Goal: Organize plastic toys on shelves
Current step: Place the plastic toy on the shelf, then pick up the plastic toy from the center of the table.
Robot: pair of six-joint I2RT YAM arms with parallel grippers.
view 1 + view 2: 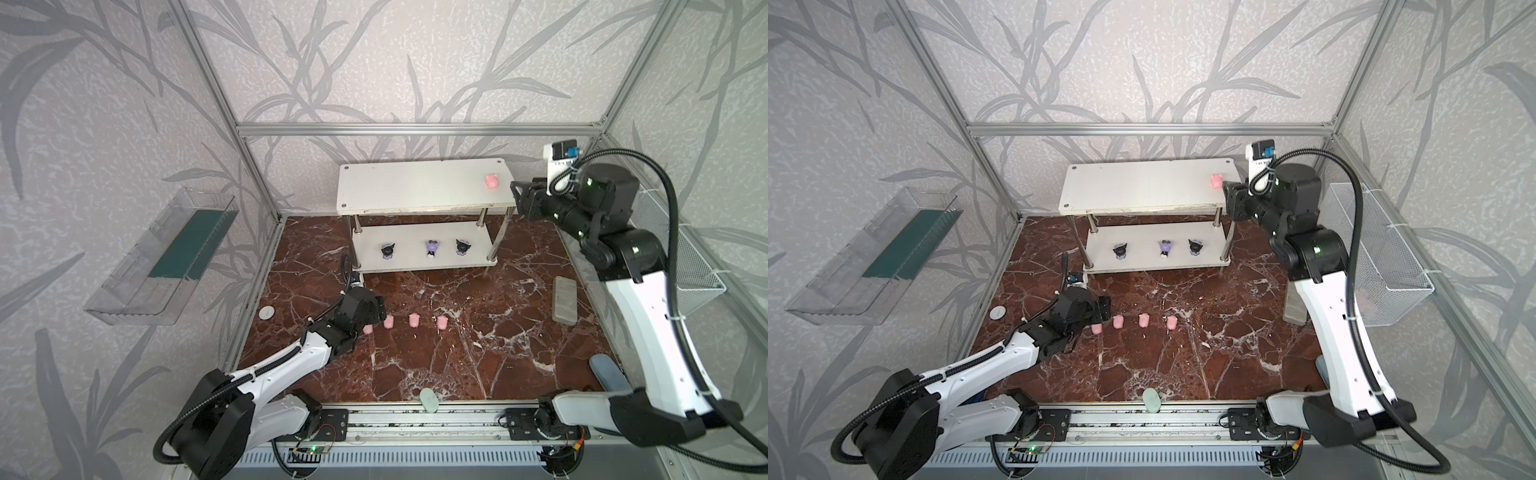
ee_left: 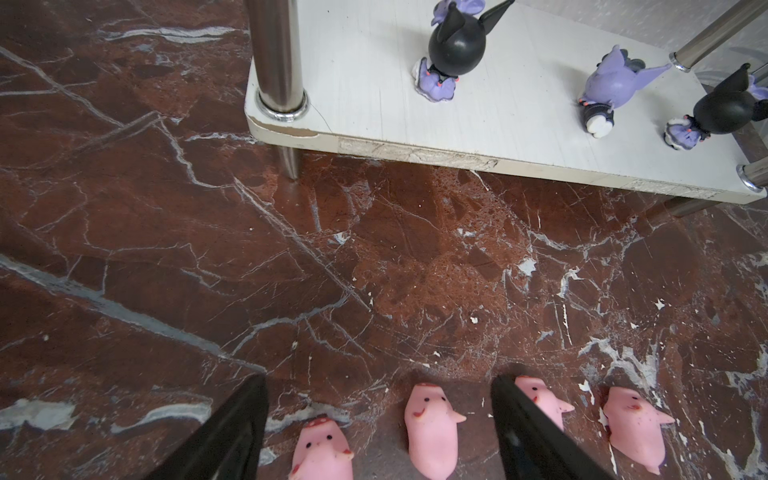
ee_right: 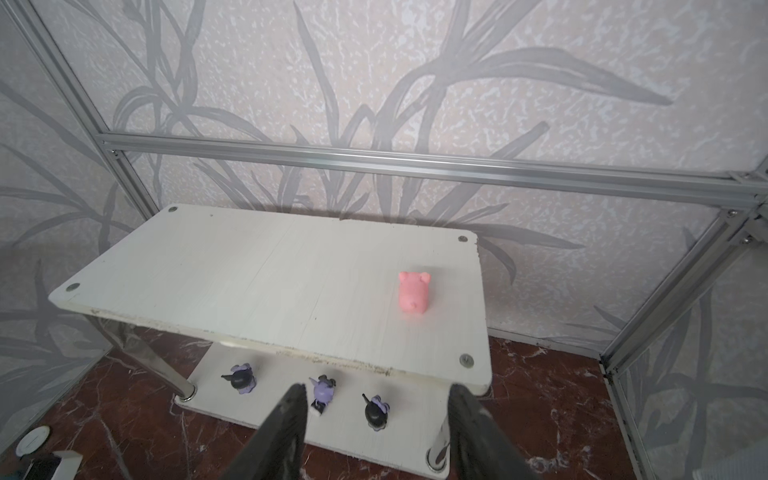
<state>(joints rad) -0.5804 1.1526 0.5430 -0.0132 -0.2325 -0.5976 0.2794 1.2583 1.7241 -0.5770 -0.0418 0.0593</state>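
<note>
1. Desk (image 1: 457, 365): red-brown marbled surface. It carries the shelves at the back and a row of loose toys toward the front left. The unfinished part of the job lies here.
2. Shelves (image 1: 415, 187): white two-tier rack on chrome posts, upright against the back wall. Four toys are on it, four are not, so I judge the task about half done.
3. Right hand (image 3: 377, 390): released, jaws apart with nothing between them. It hangs just off the right end of the upper board, near the toy lying there but apart from it.
4. Left hand (image 2: 378, 382): released wide, grasping nothing. It sits low over the left end of the row on the desk. In the left wrist view two toys lie between its fingers, and whether either finger touches one cannot be told. It looks placed for the next pick.
5. Black figurines (image 1: 388, 250): two, with lilac trim, on the lower board, one toward each end.
6. Purple figurine (image 1: 433, 248): on the lower board between the black pair, apart from both. This tier appears complete.
7. Shelved pig (image 3: 413, 296): pink, alone on the upper board near its right end. The rest of that board is bare.
8. Desk pigs (image 1: 414, 320): four, pink, in a spaced row well in front of the shelves, not yet shelved. They probably belong on the upper board.
</note>
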